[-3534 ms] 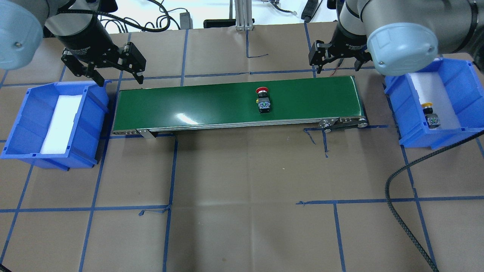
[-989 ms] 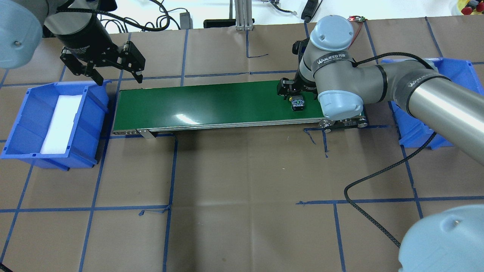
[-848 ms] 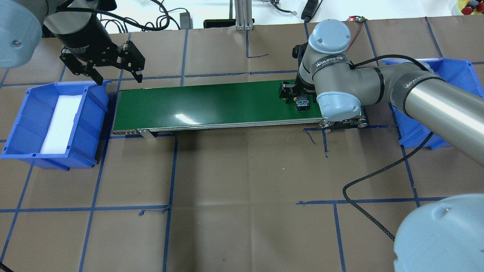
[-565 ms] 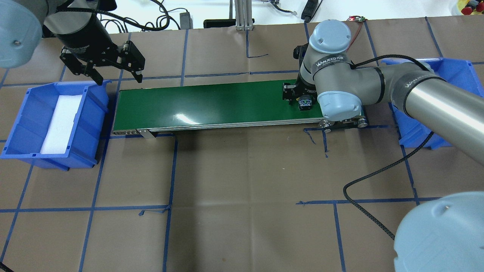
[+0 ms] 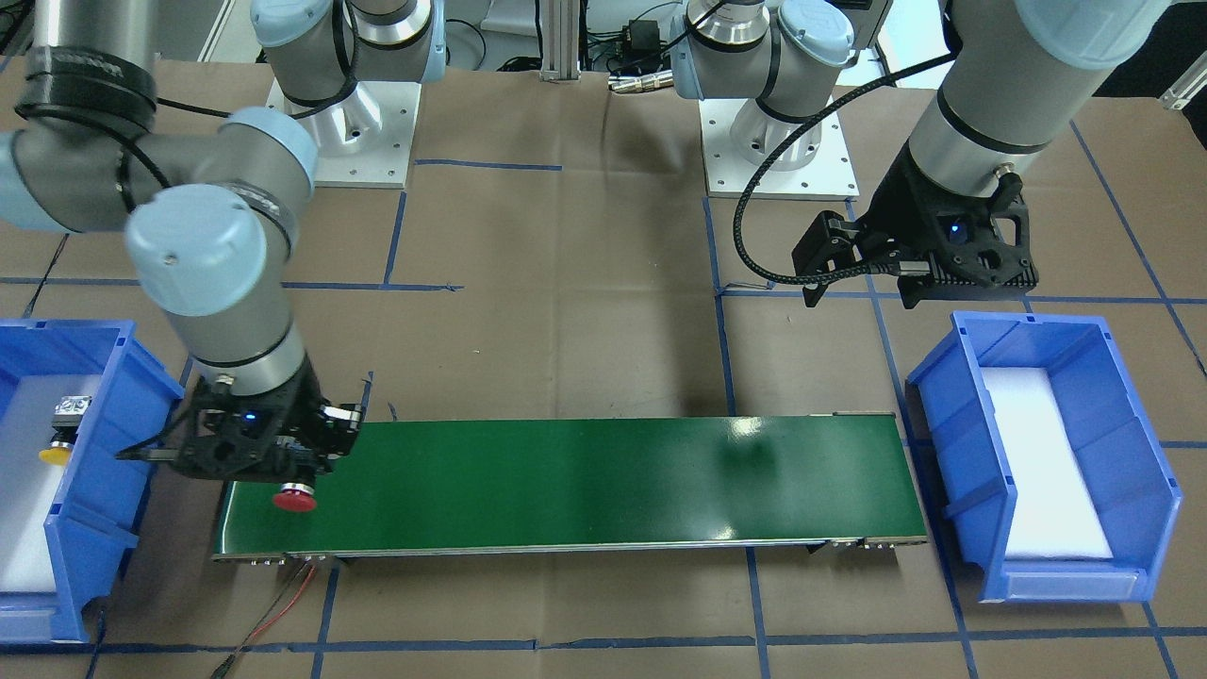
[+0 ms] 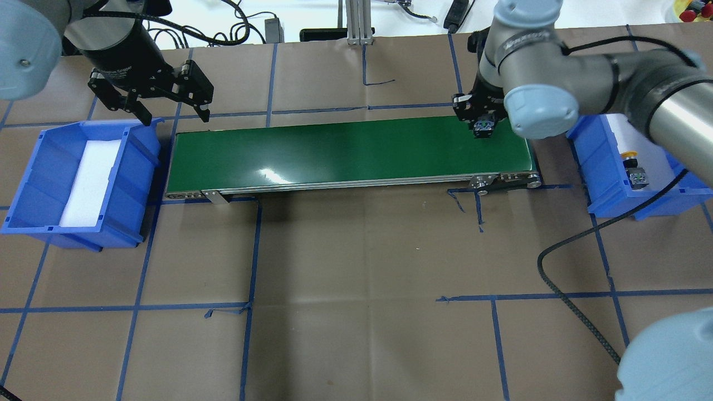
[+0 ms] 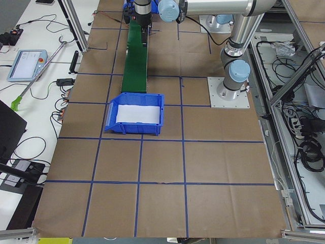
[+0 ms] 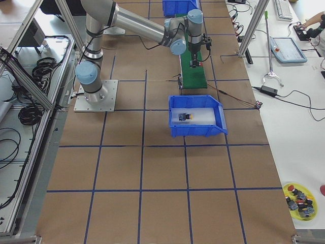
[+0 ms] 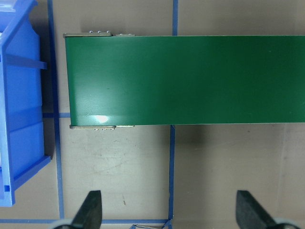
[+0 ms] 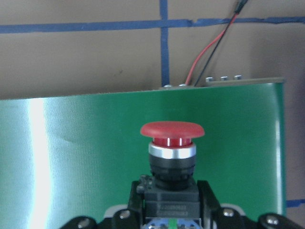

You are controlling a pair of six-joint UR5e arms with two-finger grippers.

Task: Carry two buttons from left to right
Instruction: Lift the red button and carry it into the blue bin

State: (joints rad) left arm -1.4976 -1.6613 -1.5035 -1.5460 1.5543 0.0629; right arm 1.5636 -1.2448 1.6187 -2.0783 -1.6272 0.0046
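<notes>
Right gripper (image 6: 482, 123) is clamping the red-capped button (image 10: 172, 143) over the green belt (image 6: 334, 150) at three o'clock. Yellow-capped button (image 6: 634, 167) is lying in the blue bin (image 6: 610, 197) beyond. Left gripper (image 6: 177, 118) is hovering, jaws wide, at ten o'clock.

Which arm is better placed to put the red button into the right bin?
Right. The right gripper holds the red button over the belt, near the bin; the left gripper is open, far off.
</notes>
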